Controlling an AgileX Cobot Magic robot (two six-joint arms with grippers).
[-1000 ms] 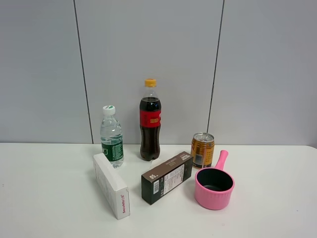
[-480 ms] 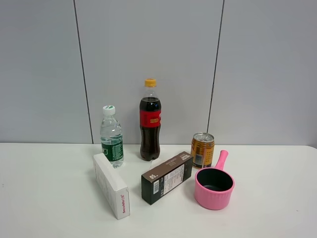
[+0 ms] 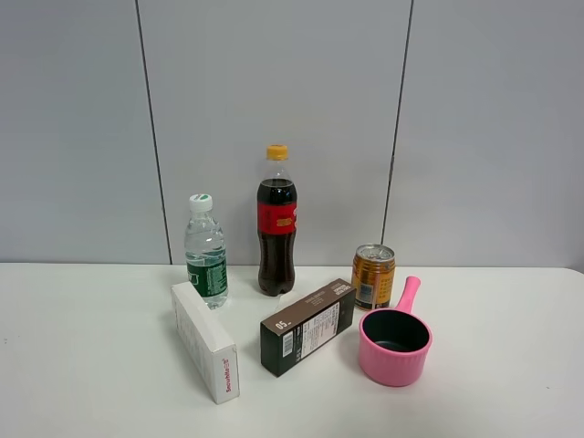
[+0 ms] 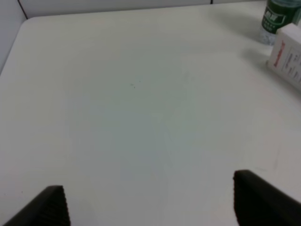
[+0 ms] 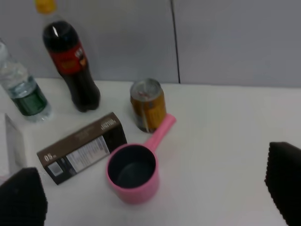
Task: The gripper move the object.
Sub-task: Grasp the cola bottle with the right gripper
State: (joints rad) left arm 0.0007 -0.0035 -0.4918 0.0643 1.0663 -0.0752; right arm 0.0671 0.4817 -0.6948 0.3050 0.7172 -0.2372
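The object, a tall cola bottle [image 3: 276,228] with a red label and orange-yellow cap, stands upright at the back of the white table [image 3: 82,356]. The right wrist view shows the bottle [image 5: 75,70] far from my right gripper [image 5: 153,192], whose black fingers [image 5: 21,200] stand wide open with nothing between them. My left gripper [image 4: 150,207] is also open over bare table, well away from the bottle. Neither gripper appears in the exterior view.
A green-labelled water bottle [image 3: 206,255] stands left of the cola, a gold can [image 3: 373,276] to its right. In front lie a white box [image 3: 205,342], a dark brown box [image 3: 308,327] and a pink pot [image 3: 394,345]. A grey wall rises behind.
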